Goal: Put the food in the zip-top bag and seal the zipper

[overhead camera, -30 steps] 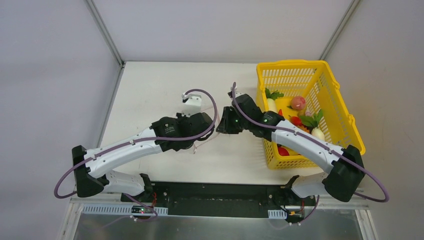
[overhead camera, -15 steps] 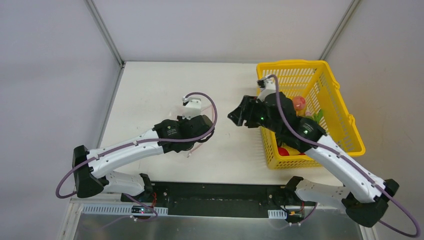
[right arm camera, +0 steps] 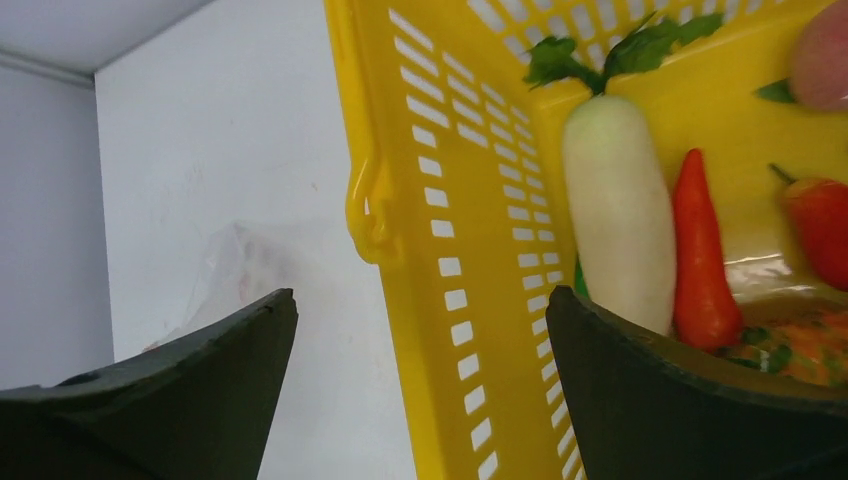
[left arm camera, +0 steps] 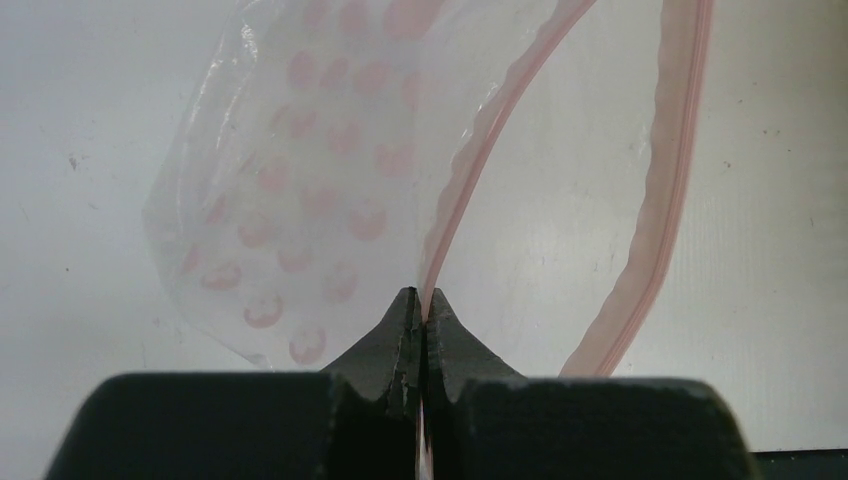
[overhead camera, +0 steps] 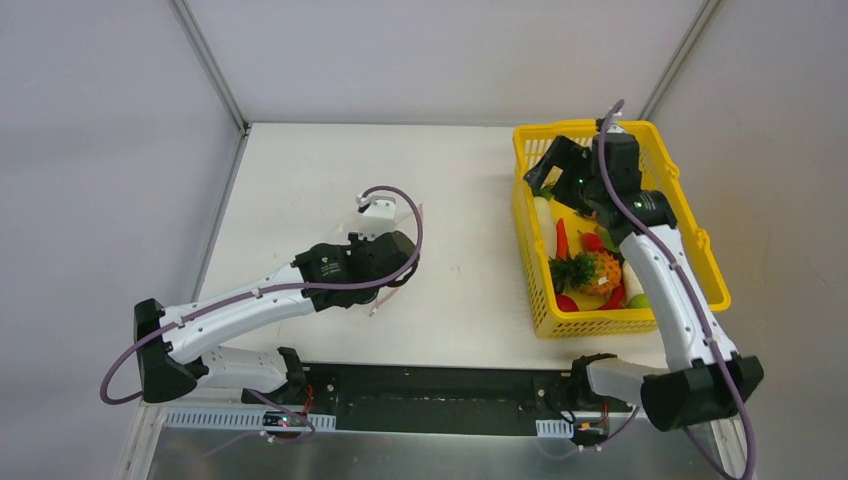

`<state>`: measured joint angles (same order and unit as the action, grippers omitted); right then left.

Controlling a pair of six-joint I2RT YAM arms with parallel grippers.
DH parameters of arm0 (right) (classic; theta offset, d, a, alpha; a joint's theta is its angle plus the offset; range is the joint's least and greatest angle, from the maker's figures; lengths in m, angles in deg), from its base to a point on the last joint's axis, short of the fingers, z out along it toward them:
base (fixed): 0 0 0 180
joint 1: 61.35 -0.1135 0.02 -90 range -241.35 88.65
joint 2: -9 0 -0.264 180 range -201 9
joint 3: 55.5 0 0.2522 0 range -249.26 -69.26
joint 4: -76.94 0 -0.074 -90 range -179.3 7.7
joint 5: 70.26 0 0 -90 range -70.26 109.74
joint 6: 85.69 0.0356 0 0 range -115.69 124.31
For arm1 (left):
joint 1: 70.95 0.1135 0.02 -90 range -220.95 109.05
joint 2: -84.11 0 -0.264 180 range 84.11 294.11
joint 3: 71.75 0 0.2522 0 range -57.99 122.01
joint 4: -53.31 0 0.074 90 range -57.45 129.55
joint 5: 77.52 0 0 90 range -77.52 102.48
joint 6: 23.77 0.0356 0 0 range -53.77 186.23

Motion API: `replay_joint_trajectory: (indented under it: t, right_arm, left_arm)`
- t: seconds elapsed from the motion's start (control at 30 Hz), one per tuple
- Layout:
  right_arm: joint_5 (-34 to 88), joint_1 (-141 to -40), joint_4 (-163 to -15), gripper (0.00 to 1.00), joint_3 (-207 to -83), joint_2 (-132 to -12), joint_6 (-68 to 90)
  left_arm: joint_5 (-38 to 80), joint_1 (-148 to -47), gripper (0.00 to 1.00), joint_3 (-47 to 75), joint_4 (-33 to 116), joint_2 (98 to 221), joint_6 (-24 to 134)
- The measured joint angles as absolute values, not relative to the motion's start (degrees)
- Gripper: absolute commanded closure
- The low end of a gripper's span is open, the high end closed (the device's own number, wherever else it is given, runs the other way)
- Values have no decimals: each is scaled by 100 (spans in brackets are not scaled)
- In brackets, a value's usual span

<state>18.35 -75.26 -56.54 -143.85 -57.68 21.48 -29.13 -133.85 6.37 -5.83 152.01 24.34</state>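
Observation:
The clear zip-top bag (left arm camera: 300, 180) with pale pink dots hangs in front of my left gripper (left arm camera: 421, 300), which is shut on the near side of its pink zipper (left arm camera: 670, 200). The bag's mouth gapes open, with the table showing through it. In the top view the bag (overhead camera: 384, 298) is mostly hidden under the left wrist. My right gripper (right arm camera: 420, 300) is open and holds nothing. It hovers over the far left corner of the yellow basket (overhead camera: 690, 240). The food lies in the basket: a white radish (right arm camera: 618, 220), a red chili (right arm camera: 700, 250) and a red pepper (right arm camera: 820, 225).
The yellow basket's slotted left wall (right arm camera: 440, 200) runs between the right gripper's fingers. More toy food lies in the basket, including an orange pineapple-like piece (overhead camera: 600, 270). White table surface (overhead camera: 470, 290) separates bag and basket. Grey walls enclose the table.
My right gripper has opened and swung away from the bag, right and back, to above the basket. The left arm still grips the bag and has shifted slightly.

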Motion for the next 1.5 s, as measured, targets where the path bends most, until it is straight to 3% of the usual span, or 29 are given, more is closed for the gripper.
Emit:
replay_joint_trajectory:
  t: [0.23,0.4,0.77,0.83,0.97,1.13,1.33,1.5]
  right_arm:
    - [3370,-7480,-5814,0,-14483,-6955,2172]
    - [3826,-7515,-5770,0,-15351,-7934,2017]
    - [4390,-8106,-4905,0,-19519,-11153,1484]
    - [4395,-8123,-4822,0,-19799,-11335,1398]
    - [4161,-8095,-4712,0,-19296,-10930,1132]
    - [3584,-7968,-5007,9,-17187,-9167,605]
    - [3271,-7649,-5495,3,-15345,-7147,-757]
    - [3680,-7666,-5523,0,-14689,-6815,-2239]
  left_arm:
    - [-2827,-13382,100,573,-544,15186,2528]
    - [-2803,-13345,100,547,-509,15186,2535]
    - [-2760,-13273,100,486,-461,15182,2532]
    - [-2718,-13273,100,486,-459,15182,2532]
    - [-2681,-13271,100,486,-441,15179,2532]
    - [-2653,-13271,100,486,-441,15179,2565]
    - [-2543,-13236,100,486,-441,15125,2709]
    - [-2489,-13234,100,486,-441,15016,2834]
